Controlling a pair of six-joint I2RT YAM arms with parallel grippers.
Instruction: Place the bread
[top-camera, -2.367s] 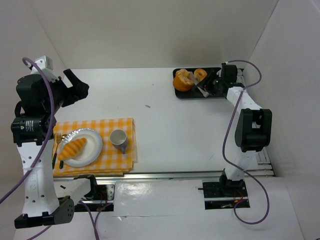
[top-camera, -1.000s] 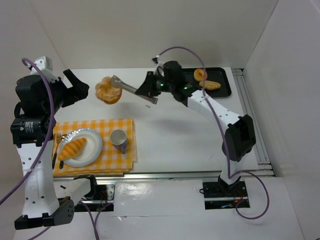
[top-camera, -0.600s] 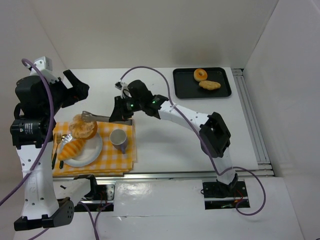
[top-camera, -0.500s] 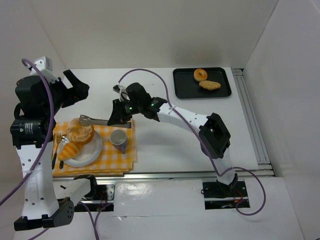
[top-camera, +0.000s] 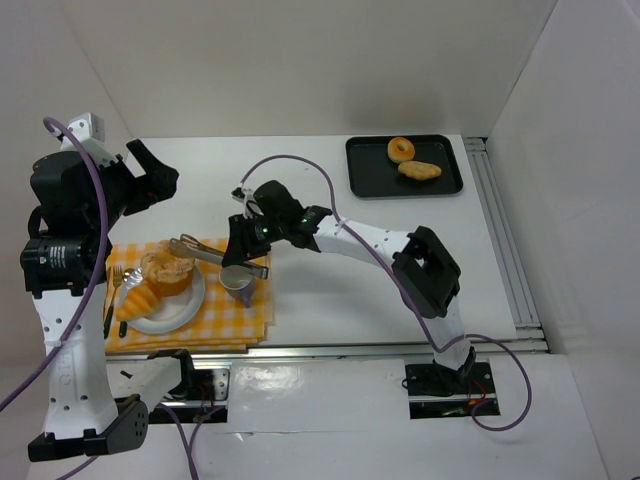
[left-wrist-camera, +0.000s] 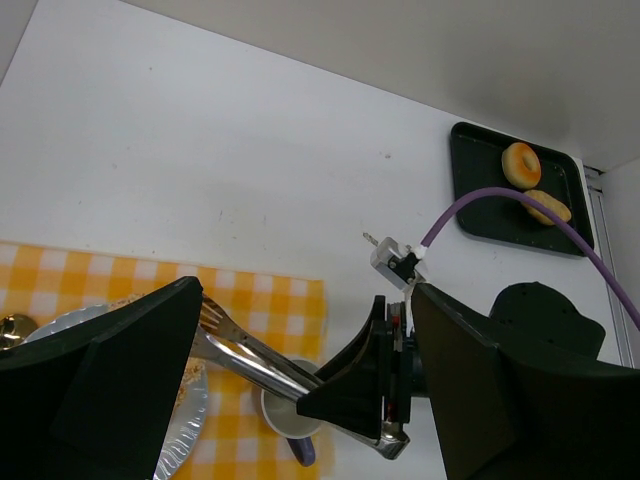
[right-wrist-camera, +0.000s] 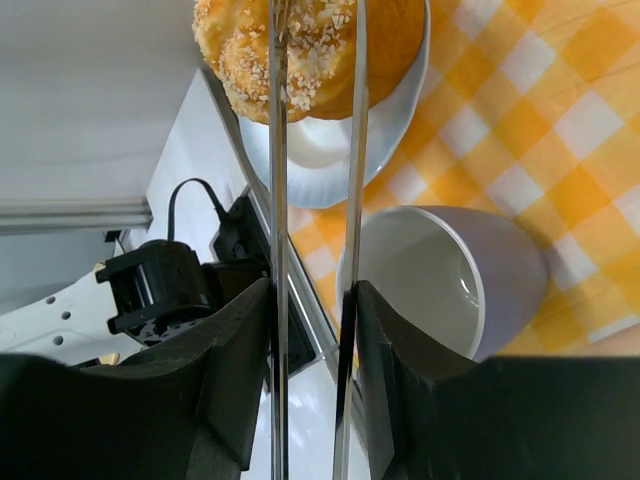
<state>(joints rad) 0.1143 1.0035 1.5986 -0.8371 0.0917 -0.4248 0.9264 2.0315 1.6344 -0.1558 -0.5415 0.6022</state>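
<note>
A seeded bread bun (top-camera: 163, 270) sits on the white plate (top-camera: 186, 301) beside a long yellow roll (top-camera: 140, 297). My right gripper (top-camera: 250, 245) is shut on metal tongs (top-camera: 215, 253). The tongs' tips lie over the bun's upper right edge. In the right wrist view the two tong arms (right-wrist-camera: 278, 200) run up from my right gripper (right-wrist-camera: 312, 290) across the bun (right-wrist-camera: 310, 45). I cannot tell whether they still pinch it. My left gripper (top-camera: 150, 172) is open and empty, raised at the far left (left-wrist-camera: 305, 292).
The plate lies on a yellow checked cloth (top-camera: 235, 320) with a fork (top-camera: 113, 285) at its left. A grey cup (top-camera: 237, 277) stands right under the tongs. A black tray (top-camera: 365, 178) at the back right holds a doughnut (top-camera: 401, 149) and another bread (top-camera: 419, 170).
My right arm carried the bun in the tongs from the tray across to the left and lowered it onto the plate. The left arm has not moved.
</note>
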